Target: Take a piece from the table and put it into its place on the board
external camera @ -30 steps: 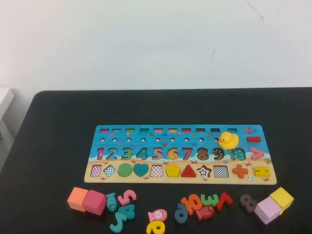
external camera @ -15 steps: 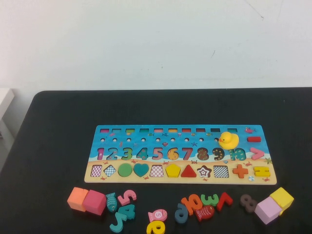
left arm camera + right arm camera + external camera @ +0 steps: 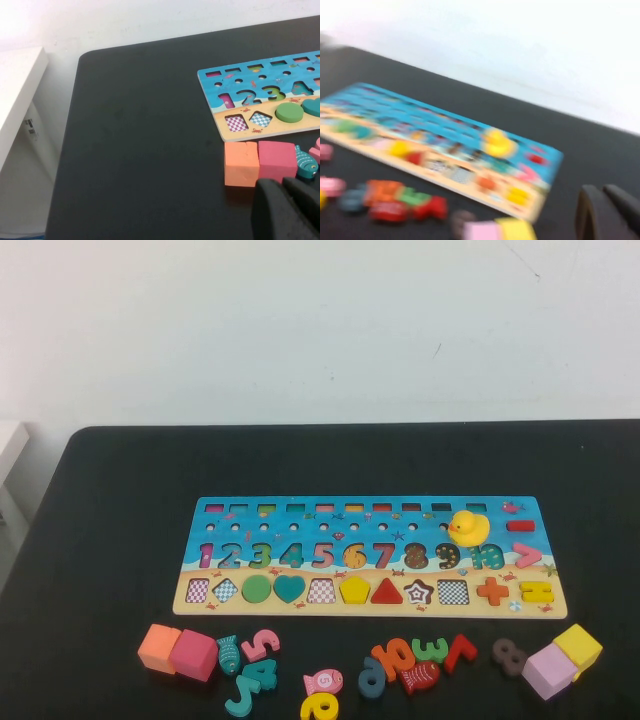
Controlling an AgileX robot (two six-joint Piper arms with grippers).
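Observation:
The board (image 3: pixel 370 555) lies flat in the middle of the black table (image 3: pixel 110 500). The piece, a yellow pentagon (image 3: pixel 354 590), lies in its place in the board's bottom row, between a checkered hollow and a red triangle (image 3: pixel 387 591), and it covers the hollow's floor. No arm shows in the high view. My left gripper (image 3: pixel 282 184) is shut and holds nothing; it hovers off the board's left end, near the orange cube (image 3: pixel 241 163) and pink cube (image 3: pixel 277 160). My right gripper (image 3: pixel 602 191) is shut and holds nothing, beyond the board's right end (image 3: pixel 540 160).
A yellow rubber duck (image 3: pixel 467 528) stands on the board's right part. Loose numbers and fish pieces (image 3: pixel 410 660) lie along the table's near edge, between orange and pink cubes (image 3: pixel 178 651) and pink and yellow cubes (image 3: pixel 564 660). A white shelf (image 3: pixel 15 95) stands left of the table.

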